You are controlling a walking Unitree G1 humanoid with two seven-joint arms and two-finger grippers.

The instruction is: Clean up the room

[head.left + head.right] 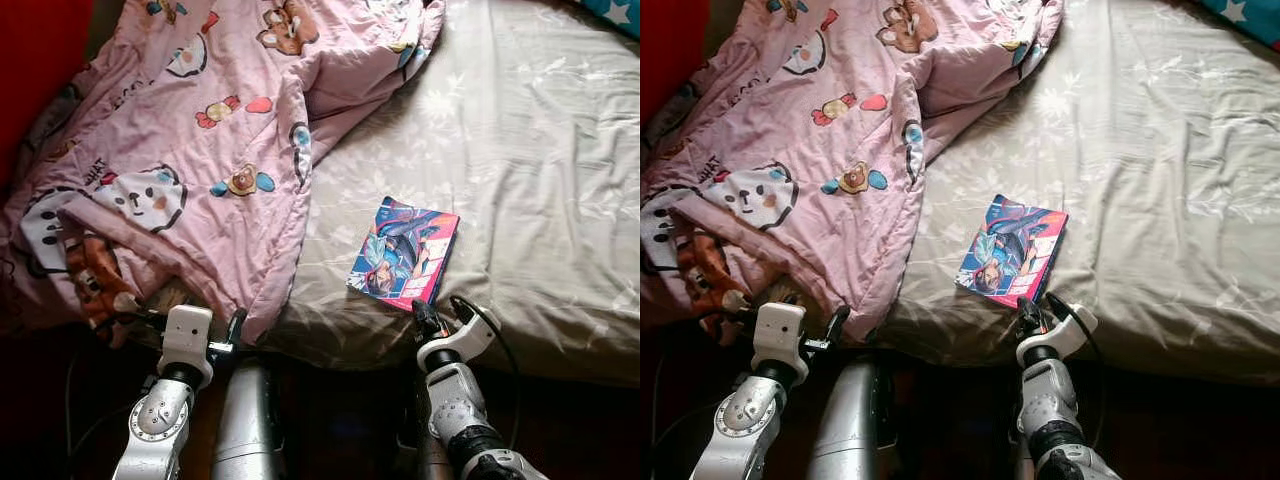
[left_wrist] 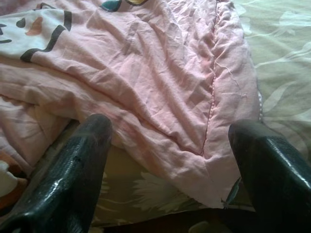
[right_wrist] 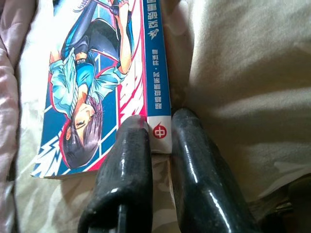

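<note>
A colourful comic book (image 1: 405, 250) lies flat on the beige bed sheet (image 1: 530, 150), close to the bed's near edge. My right gripper (image 1: 428, 318) is at the book's near corner. In the right wrist view its two black fingers (image 3: 126, 165) are pressed to either side of the spine end of the book (image 3: 97, 73). A rumpled pink cartoon-print blanket (image 1: 200, 150) covers the bed's left half and hangs over the edge. My left gripper (image 2: 170, 160) is open at the blanket's (image 2: 146, 73) hanging corner, fingers wide apart on either side of it without touching.
A red surface (image 1: 40, 50) stands at the far left beyond the blanket. A blue pillow with a white star (image 1: 615, 12) shows at the top right corner. Dark floor (image 1: 340, 420) lies below the bed edge, where my arms are.
</note>
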